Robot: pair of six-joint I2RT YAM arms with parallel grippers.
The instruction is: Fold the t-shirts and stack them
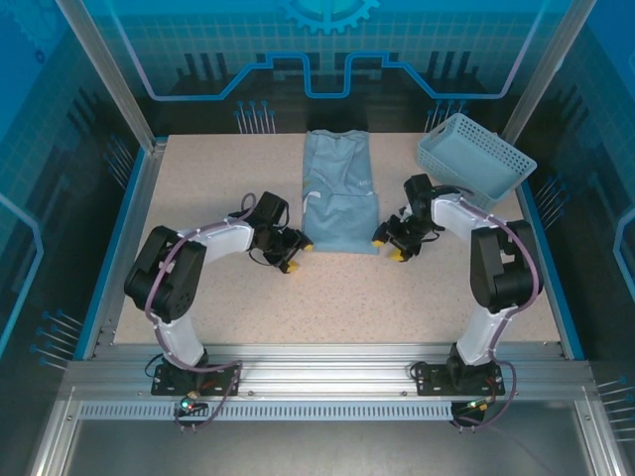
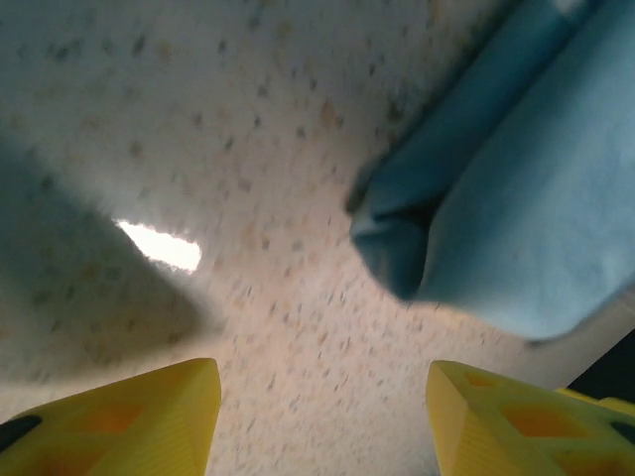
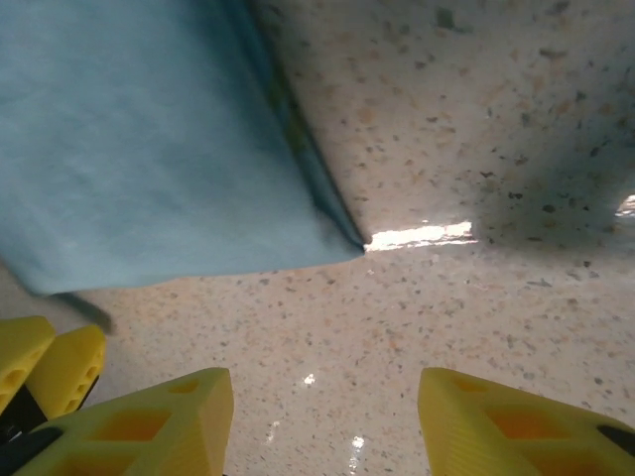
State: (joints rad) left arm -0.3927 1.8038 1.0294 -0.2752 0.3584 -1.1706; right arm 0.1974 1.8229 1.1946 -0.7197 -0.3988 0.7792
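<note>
Since the tee (image 1: 337,193) already lies as a long narrow strip on the far middle of the bench (image 1: 218,178), running from the back edge toward the arms, the step in hand looks to be a drag: near corners gripped and the tee pulled toward the arms. Left jaws sit low just beside the strip's near left corner, and right jaws just beside its near right corner; neither pair touches cloth. Both pairs are released, spread wide with only speckled bench between them.

To do it well, I would bring each pair straight onto its own corner, slide one finger under all the layers, and clench through the whole thickness. The left wrist view shows a rolled, doubled edge at that corner, which could slip out if only the top layer is caught. From the right wrist the corner lies ahead and a little off the middle of the gap, so a small sideways correction should come first. Then pull both corners together, level, toward the arms so the strip stays square.

Basket (image 1: 466,177) stands at the far right corner, near the tee but apart from it. I can make out nothing inside it.
</note>
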